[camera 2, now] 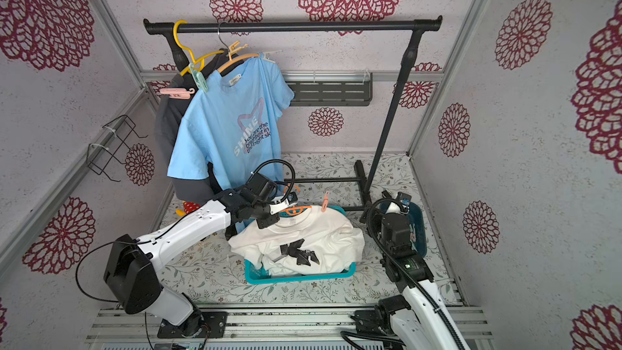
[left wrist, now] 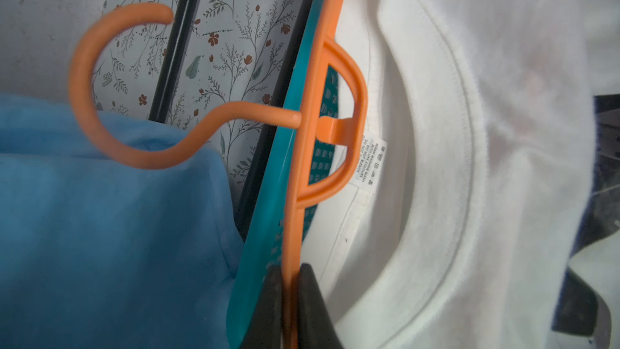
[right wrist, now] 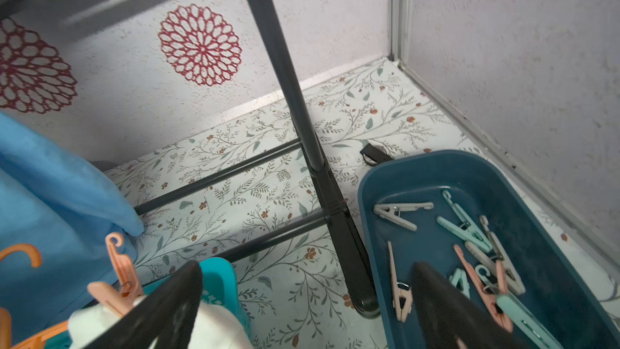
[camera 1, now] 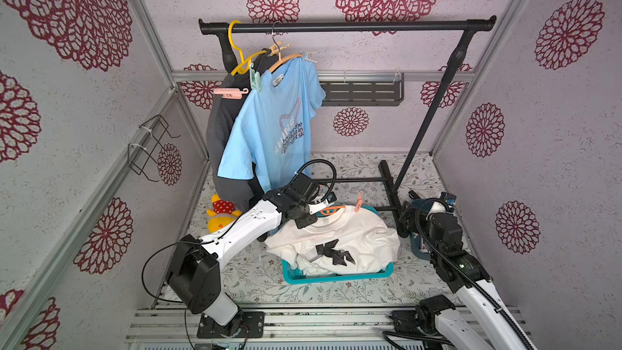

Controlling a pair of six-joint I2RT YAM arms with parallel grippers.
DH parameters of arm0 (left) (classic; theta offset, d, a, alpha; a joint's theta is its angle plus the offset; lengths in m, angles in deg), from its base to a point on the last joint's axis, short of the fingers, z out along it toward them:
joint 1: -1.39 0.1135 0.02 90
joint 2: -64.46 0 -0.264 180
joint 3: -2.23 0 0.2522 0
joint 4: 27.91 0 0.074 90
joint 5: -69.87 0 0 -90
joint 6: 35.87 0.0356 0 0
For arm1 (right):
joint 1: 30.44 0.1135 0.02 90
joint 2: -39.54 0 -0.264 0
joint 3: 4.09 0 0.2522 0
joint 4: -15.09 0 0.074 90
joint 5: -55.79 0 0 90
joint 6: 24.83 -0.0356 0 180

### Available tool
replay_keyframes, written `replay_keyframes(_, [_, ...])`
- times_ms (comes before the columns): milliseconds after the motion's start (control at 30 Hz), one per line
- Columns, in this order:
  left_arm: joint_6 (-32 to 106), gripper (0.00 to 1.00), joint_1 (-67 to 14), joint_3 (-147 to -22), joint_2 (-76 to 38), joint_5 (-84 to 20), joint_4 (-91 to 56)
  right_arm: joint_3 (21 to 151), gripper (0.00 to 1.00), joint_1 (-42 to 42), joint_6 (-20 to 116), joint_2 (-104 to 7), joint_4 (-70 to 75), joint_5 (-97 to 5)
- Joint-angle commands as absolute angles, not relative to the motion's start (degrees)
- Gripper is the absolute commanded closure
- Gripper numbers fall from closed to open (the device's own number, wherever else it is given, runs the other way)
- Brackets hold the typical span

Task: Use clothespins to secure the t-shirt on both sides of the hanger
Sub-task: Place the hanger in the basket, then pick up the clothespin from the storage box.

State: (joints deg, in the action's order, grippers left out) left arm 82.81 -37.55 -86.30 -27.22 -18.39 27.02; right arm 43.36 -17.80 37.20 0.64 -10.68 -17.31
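A white t-shirt lies on an orange hanger across a teal basket. My left gripper is shut on the hanger's arm beside the collar. One peach clothespin is clipped at the shirt's right shoulder. My right gripper is open and holds nothing. It hangs over the floor between the teal basket and a dark blue tray. Several loose clothespins lie in that tray.
A black clothes rack stands at the back, and its foot runs between basket and tray. A light blue t-shirt and a dark grey garment hang on it with pegs. A plush toy lies at the left.
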Motion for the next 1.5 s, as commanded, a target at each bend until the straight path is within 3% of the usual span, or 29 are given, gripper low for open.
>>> replay_keyframes(0, [80.7, 1.00, -37.0, -88.2, -28.7, -21.8, 25.1, 44.1, 0.01, -22.6, 31.6, -1.0, -11.5, -23.0])
replay_keyframes(267, [79.0, 0.73, -36.1, -86.8, -29.9, -19.5, 23.7, 43.6, 0.01, -31.8, 29.2, -7.0, -9.6, -28.8])
replay_keyframes(433, [78.6, 0.48, -35.8, -86.1, -28.8, -18.2, 23.3, 46.0, 0.01, -35.6, 29.5, -8.5, -11.5, -28.2])
replay_keyframes(600, [73.0, 0.37, -35.7, -84.6, -22.8, -17.3, 22.8, 48.2, 0.01, -39.0, 29.0, -9.4, -14.1, -31.3])
replay_keyframes(700, [69.0, 0.25, -35.6, -80.9, -16.8, -16.8, 18.7, 48.8, 0.02, -40.8, 28.9, -10.8, -14.3, -35.7])
replay_keyframes(800, [65.1, 0.01, -35.7, -76.5, -10.8, -17.1, 15.4, 48.8, 0.13, -41.6, 29.8, -12.5, -14.4, -36.6])
replay_keyframes(967, [58.9, 0.02, -34.8, -74.6, -5.0, -16.3, 15.8, 49.2, 0.47, -41.7, 31.9, -17.5, -14.2, -35.4])
replay_keyframes(1233, [51.6, 0.02, -32.7, -73.8, -4.2, -14.8, 17.1, 48.9, 0.60, -43.4, 24.3, -26.3, -10.3, -33.9])
replay_keyframes(1467, [51.0, 0.02, -32.0, -73.3, -3.0, -13.1, 17.6, 52.6, 0.62, -46.4, 16.7, -35.8, -11.2, -30.5])
